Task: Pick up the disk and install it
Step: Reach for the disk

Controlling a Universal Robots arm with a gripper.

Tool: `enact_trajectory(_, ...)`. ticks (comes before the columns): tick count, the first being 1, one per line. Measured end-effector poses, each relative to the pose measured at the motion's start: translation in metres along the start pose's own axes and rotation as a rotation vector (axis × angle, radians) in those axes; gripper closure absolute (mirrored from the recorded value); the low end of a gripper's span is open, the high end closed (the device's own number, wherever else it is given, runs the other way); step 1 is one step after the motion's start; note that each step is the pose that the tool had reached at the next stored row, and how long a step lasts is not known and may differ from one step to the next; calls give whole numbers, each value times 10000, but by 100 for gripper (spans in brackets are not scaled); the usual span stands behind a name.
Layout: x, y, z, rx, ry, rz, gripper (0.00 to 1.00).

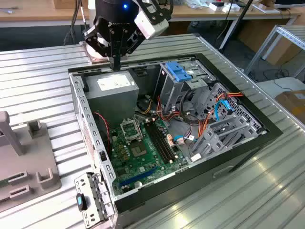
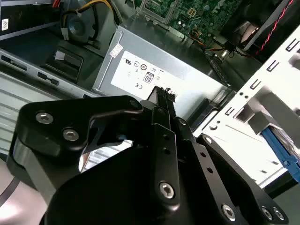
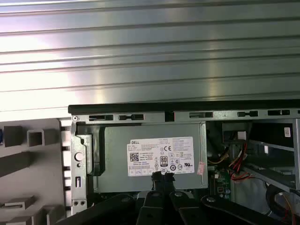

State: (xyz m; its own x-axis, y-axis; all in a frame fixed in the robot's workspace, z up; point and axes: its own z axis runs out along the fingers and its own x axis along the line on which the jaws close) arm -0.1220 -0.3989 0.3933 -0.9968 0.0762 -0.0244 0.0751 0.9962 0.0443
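Ribbed metal surface (image 1: pixel 43 67) carries an open computer case (image 1: pixel 267 131). In the exterior view the gripper (image 1: pixel 116 63) hangs pinched closed and empty over the power supply (image 1: pixel 112 88), while the disk (image 1: pixel 177 71) seems seated upright in the drive cage, blue frame uppermost. Second wrist view, then first wrist view: the closed gripper (image 2: pixel 163 93) (image 3: pixel 162 177) sits above the supply's sticker. The disk is likely stiff, dense and shock-sensitive, best held by the frame's edges.

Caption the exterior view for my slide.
Shut tool poised over the grey box inside the open computer case, holding nothing.
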Motion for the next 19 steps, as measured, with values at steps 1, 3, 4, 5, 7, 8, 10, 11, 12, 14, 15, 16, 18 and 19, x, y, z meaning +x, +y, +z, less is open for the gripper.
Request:
enact_trajectory(1, 0, 0, 0, 0, 0, 0, 89)
enact_trajectory(3, 0, 0, 0, 0, 0, 0, 89)
enact_trajectory(4, 0, 0, 0, 0, 0, 0, 89)
enact_trajectory(5, 0, 0, 0, 0, 0, 0, 89)
enact_trajectory(7, 0, 0, 0, 0, -1, 0, 89)
enact_trajectory(8, 0, 0, 0, 0, 0, 0, 89)
enact_trajectory(10, 0, 0, 0, 0, 0, 0, 89)
enact_trajectory(11, 0, 0, 0, 0, 0, 0, 89)
enact_trajectory(12, 4, 0, 0, 1, 0, 1, 89)
enact_trajectory(14, 18, -1, 0, 0, 0, 1, 89)
enact_trajectory(15, 43, -3, -1, 0, 0, 0, 89)
enact_trajectory(16, 70, -5, -2, -1, 0, 0, 89)
enact_trajectory(18, 96, -7, -3, -1, 0, 0, 89)
enact_trajectory(19, 105, -8, -3, 0, 0, 0, 89)
